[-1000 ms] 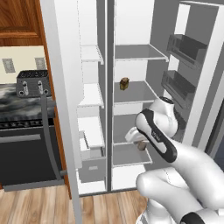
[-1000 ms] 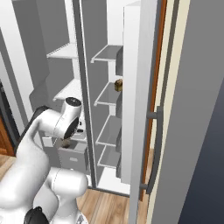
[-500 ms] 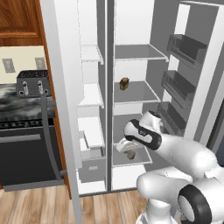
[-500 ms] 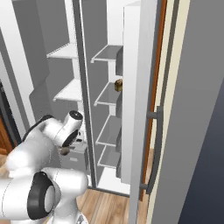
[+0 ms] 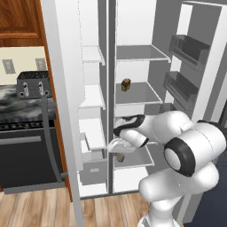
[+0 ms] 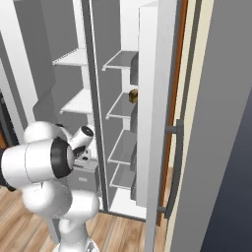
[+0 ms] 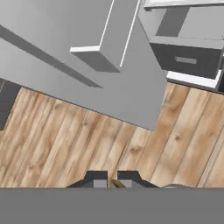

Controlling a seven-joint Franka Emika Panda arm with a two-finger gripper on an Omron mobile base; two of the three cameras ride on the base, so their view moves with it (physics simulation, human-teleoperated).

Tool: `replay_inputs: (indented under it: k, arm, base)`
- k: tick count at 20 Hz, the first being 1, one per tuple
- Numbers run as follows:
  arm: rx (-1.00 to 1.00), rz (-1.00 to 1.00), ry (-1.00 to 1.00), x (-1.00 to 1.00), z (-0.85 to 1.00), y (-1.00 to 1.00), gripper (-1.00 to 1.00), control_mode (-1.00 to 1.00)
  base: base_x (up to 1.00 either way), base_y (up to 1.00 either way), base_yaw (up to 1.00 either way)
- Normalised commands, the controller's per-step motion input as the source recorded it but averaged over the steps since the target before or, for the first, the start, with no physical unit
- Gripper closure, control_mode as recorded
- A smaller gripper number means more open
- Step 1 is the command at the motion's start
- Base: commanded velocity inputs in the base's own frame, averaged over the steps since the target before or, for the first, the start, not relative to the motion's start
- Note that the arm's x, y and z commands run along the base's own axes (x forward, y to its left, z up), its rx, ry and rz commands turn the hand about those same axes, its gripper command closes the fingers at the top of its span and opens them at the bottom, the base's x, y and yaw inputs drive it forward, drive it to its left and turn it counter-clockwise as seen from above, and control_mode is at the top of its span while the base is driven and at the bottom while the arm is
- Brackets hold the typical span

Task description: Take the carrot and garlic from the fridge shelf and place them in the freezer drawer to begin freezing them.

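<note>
The robot's fingers [image 7: 112, 180], pinched nearly closed on a small tan item, probably the garlic, needed lowering squarely over the freezer drawer [image 5: 92, 142] before releasing.

A kitchen with a wood floor.
At the left: a black stove [image 5: 24, 148], a grey toaster [image 5: 33, 84], a brown cupboard [image 5: 20, 22] above; wood floor [image 5: 40, 208] along the bottom.

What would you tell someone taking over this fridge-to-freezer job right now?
End effector: shut, apparently on the tiny tan-brown garlic lump, hanging low in front of the open fridge.
Pale grey freezer drawer with the handle slot: lower in the left compartment.
Done: garlic picked up.
Left: put the garlic in the drawer, then see to the carrot.
</note>
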Motion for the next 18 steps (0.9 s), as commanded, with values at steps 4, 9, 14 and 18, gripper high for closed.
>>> replay_inputs:
  k: [4, 9, 14, 18]
  arm:
    - [0.03, 0.00, 0.14, 0.42, -0.46, 0.34, 1.00, -1.00]
    - [0.00, 0.00, 0.09, 0.27, -0.50, 0.22, 1.00, -1.00]
    - [0.00, 0.00, 0.06, 0.25, -0.35, 0.17, 1.00, -1.00]
    - [0.00, 0.00, 0.04, 0.33, -0.23, 0.05, 1.00, -1.00]
  base:
    - [0.00, 0.00, 0.00]
    - [0.00, 0.00, 0.00]
    - [0.00, 0.00, 0.00]
    - [0.00, 0.00, 0.00]
